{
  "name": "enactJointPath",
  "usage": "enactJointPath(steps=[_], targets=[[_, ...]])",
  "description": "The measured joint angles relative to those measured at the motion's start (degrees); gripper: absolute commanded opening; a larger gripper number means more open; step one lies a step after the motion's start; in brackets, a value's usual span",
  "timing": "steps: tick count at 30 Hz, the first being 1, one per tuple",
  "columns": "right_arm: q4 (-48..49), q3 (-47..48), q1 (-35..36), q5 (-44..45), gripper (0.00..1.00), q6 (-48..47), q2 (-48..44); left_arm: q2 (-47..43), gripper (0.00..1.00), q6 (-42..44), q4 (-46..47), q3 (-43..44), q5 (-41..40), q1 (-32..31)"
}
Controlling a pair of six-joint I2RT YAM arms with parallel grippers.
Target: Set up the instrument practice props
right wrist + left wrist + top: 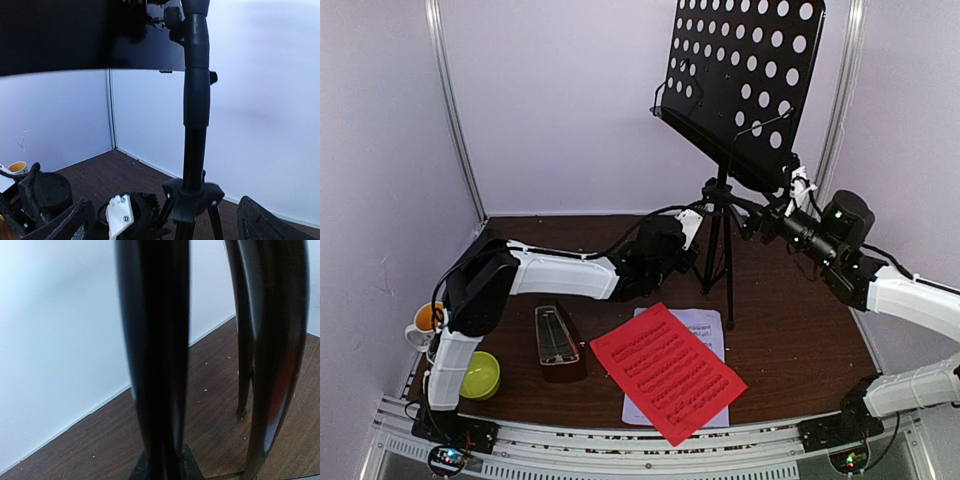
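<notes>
Right gripper (162,202) gapes wide, its fingers on either side of the post of the music stand (745,80), not touching it. Left gripper (670,250) is pinched narrow on a tripod leg; the stand is upright towards the back of the table (800,330).

l arm stretched rightward, l gripper (690,230) low; r arm raised, r gripper (167,220) jaws spread wide.
</notes>
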Motion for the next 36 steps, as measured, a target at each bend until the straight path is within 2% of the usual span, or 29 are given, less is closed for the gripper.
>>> enactJointPath(steps=[6, 13, 19, 26, 34, 36], targets=[[-2.54, -7.30, -0.66, 0.50, 0.93, 1.55, -7.82, -0.04, 0.00, 0.00, 0.22, -0.20, 0.17, 0.00], [-6.43, -13.03, -0.79, 0.90, 0.87, 4.20, -9.35, -0.11, 0.00, 0.00, 0.20, -0.26, 0.44, 0.04], [-8.31, -13.62, -1.01, 1.22, 0.76, 5.95, -2.45, -0.11, 0.00, -0.02, 0.22, -0.31, 0.55, 0.07], [-8.28, -9.84, -1.01, 1.14, 0.56, 7.28, 6.64, -0.22, 0.00, 0.02, 0.24, -0.44, 0.63, 0.09], [-7.87, -5.70, -1.01, 2.21, 0.38, 7.93, 11.30, -0.35, 0.00, 0.04, 0.20, -0.57, 0.81, 0.11], [-8.09, -5.22, -1.01, 2.36, 0.31, 7.89, 11.82, -0.48, 0.00, 0.04, 0.20, -0.74, 0.81, 0.11]])
